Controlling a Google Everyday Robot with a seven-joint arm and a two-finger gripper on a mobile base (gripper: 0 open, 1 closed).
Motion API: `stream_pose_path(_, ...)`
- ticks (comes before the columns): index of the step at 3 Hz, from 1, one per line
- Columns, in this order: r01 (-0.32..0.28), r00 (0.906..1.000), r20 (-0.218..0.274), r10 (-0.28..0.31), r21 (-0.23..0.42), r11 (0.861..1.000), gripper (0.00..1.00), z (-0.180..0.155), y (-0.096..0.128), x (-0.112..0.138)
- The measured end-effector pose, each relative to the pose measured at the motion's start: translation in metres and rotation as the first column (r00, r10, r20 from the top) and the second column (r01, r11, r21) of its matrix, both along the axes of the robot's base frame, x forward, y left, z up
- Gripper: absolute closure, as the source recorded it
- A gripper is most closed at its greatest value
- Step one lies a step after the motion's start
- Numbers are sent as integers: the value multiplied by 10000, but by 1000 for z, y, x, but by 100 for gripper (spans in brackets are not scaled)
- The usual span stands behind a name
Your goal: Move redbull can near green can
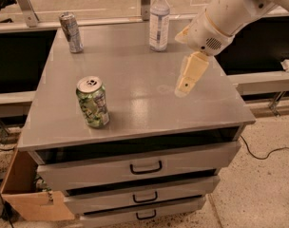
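The redbull can is slim and silver-grey with blue markings. It stands upright at the far left corner of the grey cabinet top. The green can is wider, green and white mottled, and stands upright near the front left. The two cans are well apart. My gripper hangs from the white arm above the right half of the top, empty, far from both cans.
A clear plastic water bottle stands at the far middle of the top. The cabinet has drawers below. A cardboard box sits on the floor at the left. A rail runs behind the cabinet.
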State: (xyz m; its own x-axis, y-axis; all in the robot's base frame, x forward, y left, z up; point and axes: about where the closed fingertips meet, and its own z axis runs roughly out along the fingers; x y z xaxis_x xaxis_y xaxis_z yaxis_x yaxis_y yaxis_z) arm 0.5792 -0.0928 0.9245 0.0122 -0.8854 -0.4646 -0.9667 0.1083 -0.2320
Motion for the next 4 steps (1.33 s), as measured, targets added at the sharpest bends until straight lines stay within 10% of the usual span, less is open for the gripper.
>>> stream_pose_path(1,-179,9998,96,178,134,9997,0,1,5,4)
stream_pose_path(4,-1060,9924,865,880,2334,9666,0,-8,140,123)
